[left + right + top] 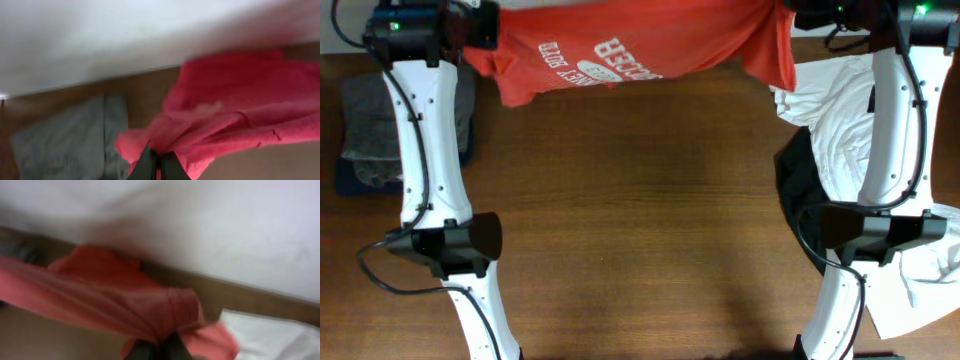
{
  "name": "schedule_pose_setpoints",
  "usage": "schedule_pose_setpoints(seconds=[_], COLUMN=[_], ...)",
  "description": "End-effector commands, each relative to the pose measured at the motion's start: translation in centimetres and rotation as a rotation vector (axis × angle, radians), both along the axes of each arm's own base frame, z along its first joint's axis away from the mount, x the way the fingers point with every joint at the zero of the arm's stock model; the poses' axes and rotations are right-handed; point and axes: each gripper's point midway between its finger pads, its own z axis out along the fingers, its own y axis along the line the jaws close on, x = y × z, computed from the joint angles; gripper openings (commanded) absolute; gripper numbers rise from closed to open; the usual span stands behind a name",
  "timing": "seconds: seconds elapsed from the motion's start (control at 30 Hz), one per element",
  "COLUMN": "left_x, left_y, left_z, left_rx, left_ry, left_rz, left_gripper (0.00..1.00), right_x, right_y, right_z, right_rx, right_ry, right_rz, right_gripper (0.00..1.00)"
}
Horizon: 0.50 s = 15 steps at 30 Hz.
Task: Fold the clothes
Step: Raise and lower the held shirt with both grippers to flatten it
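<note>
One red shirt [630, 45] clamped by left gripper [159, 167], right gripper [157, 351].

The red shirt [630, 45] runs off the overhead view's top edge, a black garment [798, 190] lies partly hidden under white cloth [830, 110], and both blurred wrist views cut the left gripper [158, 160] and right gripper [157, 348] off at the bottom edge.

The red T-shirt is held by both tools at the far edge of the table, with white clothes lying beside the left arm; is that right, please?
Not quite: the overhead view shows the white clothes beside the right arm, not the left. The rest stands: the left tool and right tool hold the red T-shirt at the far edge of the table.
</note>
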Motion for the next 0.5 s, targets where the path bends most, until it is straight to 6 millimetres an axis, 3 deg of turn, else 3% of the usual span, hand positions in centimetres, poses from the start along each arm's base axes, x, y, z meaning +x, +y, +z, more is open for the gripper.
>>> schedule_pose_setpoints(seconds=[0.0,0.1,0.27,0.33,0.47], left_x=[-4.4,-8.3,-12.1,-12.5,-12.6], left_y=[0.3,-0.1,-0.2,-0.2,-0.2], left_z=[5.2,5.5,5.2,5.0,5.0], left_rx=[0.012,-0.001,-0.003,-0.010,-0.017], left_ry=[-0.054,0.025,0.119,0.134,0.135], left_rz=[0.000,-0.011,-0.011,-0.004,-0.001], left_gripper=[0.00,0.00,0.00,0.00,0.00], right_x=[-3.6,-6.8,-10.1,-11.1,-11.1], right_y=[0.1,0.4,1.0,1.0,1.3], right_z=[3.7,2.6,1.5,0.9,0.8], right_rx=[0.008,0.001,0.000,-0.009,-0.004], right_ry=[-0.025,0.085,0.196,0.237,0.245], right_rz=[-0.003,0.013,0.047,0.063,0.062], right_gripper=[0.04,0.04,0.04,0.04,0.04])
